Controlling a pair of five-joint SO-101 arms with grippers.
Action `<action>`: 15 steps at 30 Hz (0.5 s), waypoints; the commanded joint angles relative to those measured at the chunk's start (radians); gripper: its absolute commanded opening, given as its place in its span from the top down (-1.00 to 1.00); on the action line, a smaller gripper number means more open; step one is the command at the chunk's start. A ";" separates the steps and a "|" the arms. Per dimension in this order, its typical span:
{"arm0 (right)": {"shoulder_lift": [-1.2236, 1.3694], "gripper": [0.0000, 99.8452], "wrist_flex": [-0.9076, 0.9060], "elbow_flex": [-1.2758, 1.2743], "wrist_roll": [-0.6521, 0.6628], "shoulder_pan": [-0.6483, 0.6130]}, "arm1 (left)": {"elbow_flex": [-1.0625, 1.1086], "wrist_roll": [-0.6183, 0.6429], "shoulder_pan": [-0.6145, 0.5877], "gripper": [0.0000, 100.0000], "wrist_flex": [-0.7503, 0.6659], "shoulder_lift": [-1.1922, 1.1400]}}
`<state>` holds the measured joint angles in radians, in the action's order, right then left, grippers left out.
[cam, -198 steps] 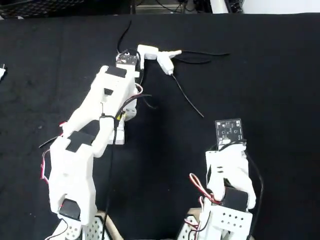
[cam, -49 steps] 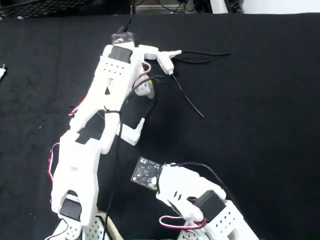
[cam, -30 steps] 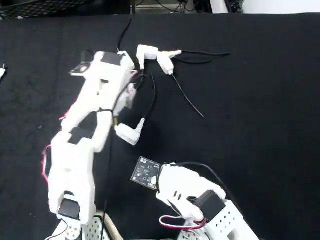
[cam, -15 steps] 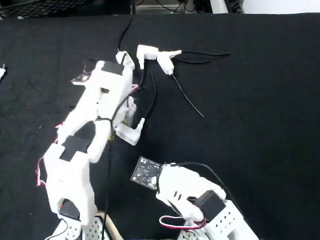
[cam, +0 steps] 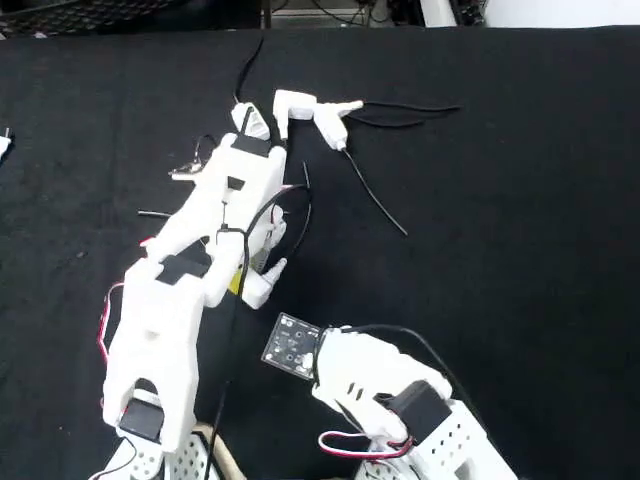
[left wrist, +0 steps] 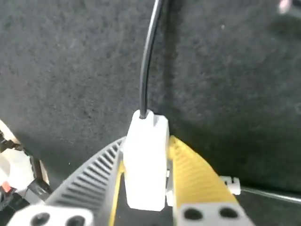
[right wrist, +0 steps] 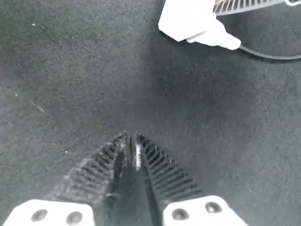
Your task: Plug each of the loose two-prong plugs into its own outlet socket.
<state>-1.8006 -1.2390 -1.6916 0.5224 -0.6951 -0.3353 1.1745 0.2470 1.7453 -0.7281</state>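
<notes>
So the left gripper [left wrist: 146,146] is clamped on a white plug [left wrist: 146,174]. One ribbed grey finger [left wrist: 91,176] and one yellow finger [left wrist: 193,172] press on its two sides, and its black cord [left wrist: 148,61] runs out over the cloth beyond the fingertips. I honestly can't tell if the plug is touching the cloth or sitting just above it.

The right gripper [right wrist: 130,140] is near the white plug and pointed at it, but apart from it. Its toothed fingers are pinched together with nothing in them. The small circuit board [cam: 290,345] on that arm's wrist sits just on the near side of the plug.

Well past the white plug, toward the far edge of the table, there are two more white cord ends lying close together, a blocky one [cam: 295,103] and a slimmer one [cam: 330,122]. Thin black wires [cam: 375,195] trail away from them across the cloth.

The table [cam: 520,250] is covered in a black, slightly fuzzy fabric with bits of pale lint on it. Far off to the left arm's side of the plug, a small white thing [cam: 4,145] sits at the picture's edge. Behind the table there's dark mesh [cam: 70,12], some cables [cam: 340,12] and a pale panel [cam: 560,10].
</notes>
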 commanded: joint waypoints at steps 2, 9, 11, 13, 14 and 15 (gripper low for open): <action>-0.142 0.97 0.006 0.008 -0.011 0.018 | -0.090 -0.005 -0.001 0.94 0.011 -0.018; -0.142 0.97 0.006 0.008 -0.011 0.017 | -0.414 -0.003 -0.012 0.94 0.006 0.032; -0.142 0.97 0.006 0.008 -0.011 0.017 | -0.526 -0.003 -0.022 0.94 -0.002 0.023; -0.142 0.97 0.006 0.008 -0.011 0.017 | -0.610 -0.003 -0.033 0.94 -0.058 -0.009; -0.142 0.97 0.006 0.008 -0.011 0.017 | -0.647 -0.003 -0.047 0.94 -0.103 -0.031; -0.142 0.97 0.006 0.008 -0.011 0.017 | -0.676 -0.003 -0.064 0.94 -0.157 -0.058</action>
<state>-1.8006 -1.2390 -1.6916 0.5224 -0.6951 -0.8232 1.1730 0.2332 1.7254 -0.7572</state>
